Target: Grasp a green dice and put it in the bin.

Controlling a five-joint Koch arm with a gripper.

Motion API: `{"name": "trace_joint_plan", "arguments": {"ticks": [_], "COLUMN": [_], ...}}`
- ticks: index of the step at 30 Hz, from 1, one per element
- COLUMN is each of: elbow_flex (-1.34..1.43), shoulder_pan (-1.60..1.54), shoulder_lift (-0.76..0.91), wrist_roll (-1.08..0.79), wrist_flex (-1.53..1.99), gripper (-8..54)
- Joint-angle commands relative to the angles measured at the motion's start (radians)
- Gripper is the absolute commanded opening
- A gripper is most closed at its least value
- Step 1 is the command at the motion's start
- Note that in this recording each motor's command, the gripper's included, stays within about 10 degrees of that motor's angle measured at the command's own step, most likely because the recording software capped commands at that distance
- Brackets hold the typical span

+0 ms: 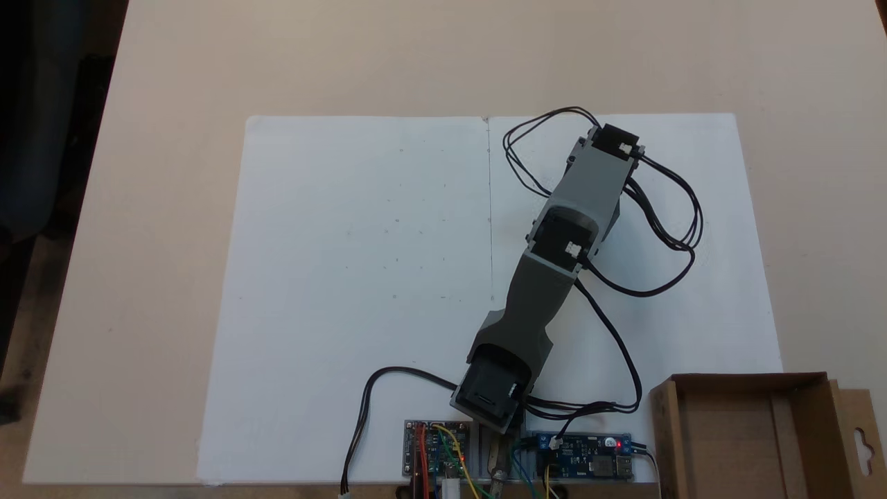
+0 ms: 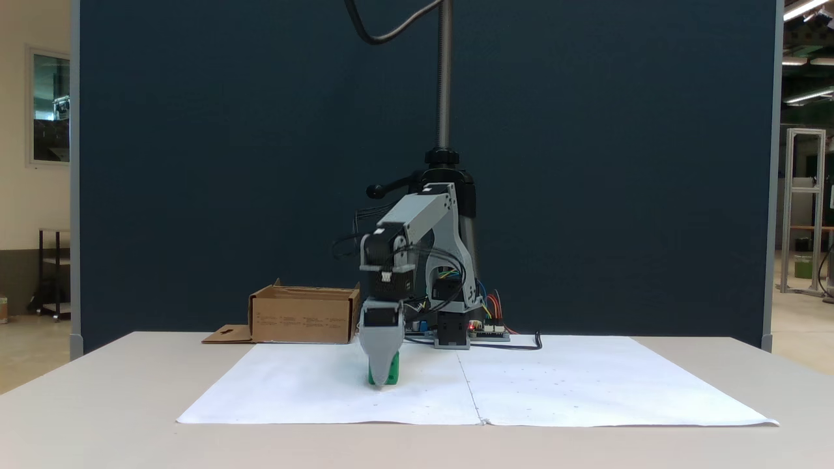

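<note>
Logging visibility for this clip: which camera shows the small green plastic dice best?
The front-facing fixed view: the small green plastic dice peeks out behind the lowered grey gripper on the white paper. In the top-down fixed view, the arm covers it.

One green dice (image 2: pixel 389 374) sits low in the middle of the front fixed view, and one bin (image 1: pixel 748 436) fills the lower right of the top-down one. One arm (image 1: pixel 547 277) (a single tool (image 2: pixel 380 381)), two white paper sheets (image 1: pixel 360 291) side by side, two circuit boards (image 1: pixel 436 450).
</note>
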Motion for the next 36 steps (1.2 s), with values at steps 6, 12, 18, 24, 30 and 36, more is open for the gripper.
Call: {"name": "trace_joint_plan", "arguments": {"ticks": [6,12,18,24,30,36], "elbow_flex": [-0.044,-0.043,-0.043,-0.043,-0.041,-0.041], "shoulder_pan": [0.017,0.028,0.035,0.035,0.04,0.048], "shoulder_lift": [0.028,0.026,0.026,0.025,0.025,0.028], "wrist_roll": [-0.107,-0.106,-0.106,-0.107,-0.107,-0.104], "wrist_flex": [-0.02,-0.02,-0.034,-0.04,-0.046,-0.069], "gripper": [41.6,34.3,31.7,31.7,15.2,11.8]}}
